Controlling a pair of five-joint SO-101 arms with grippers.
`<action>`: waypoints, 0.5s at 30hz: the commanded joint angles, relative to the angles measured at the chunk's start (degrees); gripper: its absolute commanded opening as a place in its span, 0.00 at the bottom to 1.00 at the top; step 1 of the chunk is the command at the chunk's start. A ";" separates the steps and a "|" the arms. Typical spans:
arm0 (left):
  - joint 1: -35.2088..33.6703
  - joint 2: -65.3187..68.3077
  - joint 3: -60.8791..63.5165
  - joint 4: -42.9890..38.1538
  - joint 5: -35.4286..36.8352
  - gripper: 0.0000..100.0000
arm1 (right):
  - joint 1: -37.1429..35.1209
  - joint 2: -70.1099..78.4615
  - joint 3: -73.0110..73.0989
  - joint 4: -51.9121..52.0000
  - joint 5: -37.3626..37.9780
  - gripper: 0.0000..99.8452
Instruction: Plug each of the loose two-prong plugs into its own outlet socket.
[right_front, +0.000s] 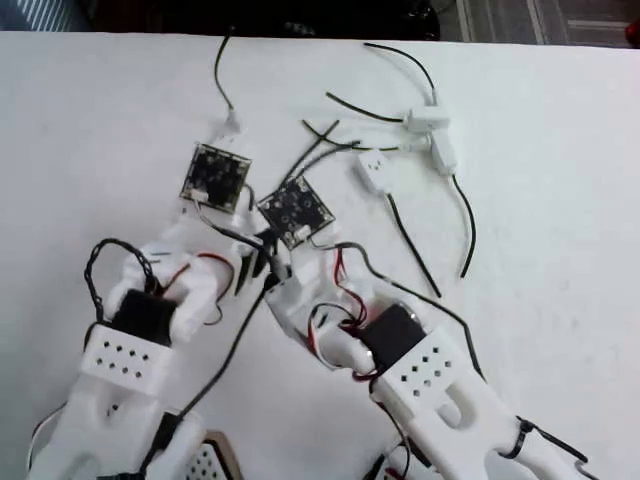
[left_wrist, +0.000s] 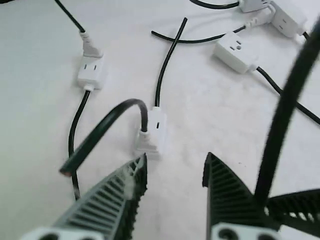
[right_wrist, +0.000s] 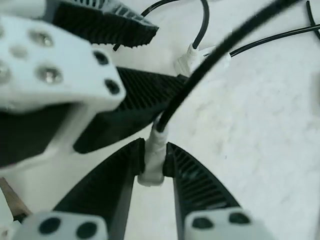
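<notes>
Clenched in the right claw (right_wrist: 154, 147): a loose white plug (right_wrist: 151, 170), gripped by its body near the middle of the white table (right_front: 560, 300), between the two arms, black cord (right_wrist: 210, 60) running up and away. Close alongside, spread open and holding nothing: the left claw (left_wrist: 175, 157), pointed at a joined pair (left_wrist: 156, 127), plug already seated in its socket block. Farther off, a second joined pair (left_wrist: 91, 67). Beyond, well apart from both claws and face up: a free outlet (left_wrist: 235, 50), slots showing.

Looks like the carry step: plug in hand, not yet brought to a socket. Calls next, most likely, for swinging the plug across to the free outlet, turning the prongs to line up with the slots, then pressing straight in. Cannot tell from here which way the prongs face. May want the left claw to pin the outlet, light enough to slide under the push.
</notes>
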 joint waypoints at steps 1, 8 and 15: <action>4.09 -5.49 -2.29 1.93 -2.55 0.20 | -0.22 -1.54 -0.44 -1.71 -0.26 0.02; 5.14 -11.74 -2.20 6.68 -3.08 0.20 | -0.22 -1.98 -0.44 -1.71 -0.26 0.02; 3.65 -11.65 -0.97 6.42 -3.08 0.20 | 5.93 -1.98 -0.88 -1.89 -1.58 0.02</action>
